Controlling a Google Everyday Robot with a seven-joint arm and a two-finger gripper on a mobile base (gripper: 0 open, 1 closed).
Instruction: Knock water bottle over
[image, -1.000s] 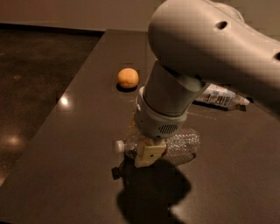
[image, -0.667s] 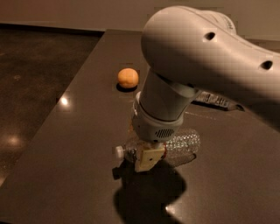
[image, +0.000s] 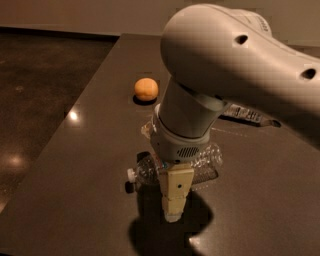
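The water bottle (image: 205, 159) is a small clear crinkled plastic bottle. It lies on its side on the dark table (image: 85, 150), with its white cap (image: 131, 175) pointing left. My gripper (image: 174, 199) hangs from the big white arm (image: 235, 65), just in front of the bottle's middle, and hides part of it. Its tip is close above the table, with a dark shadow under it.
An orange ball (image: 146, 89) sits on the table behind the bottle, to the left. A second bottle (image: 246, 115) lies at the back right, mostly hidden by the arm. The table's left edge runs diagonally, with dark floor (image: 40, 90) beyond it.
The gripper has opened fully. The arm's upper part has swung left. The bottle stays lying on its side in about the same spot.
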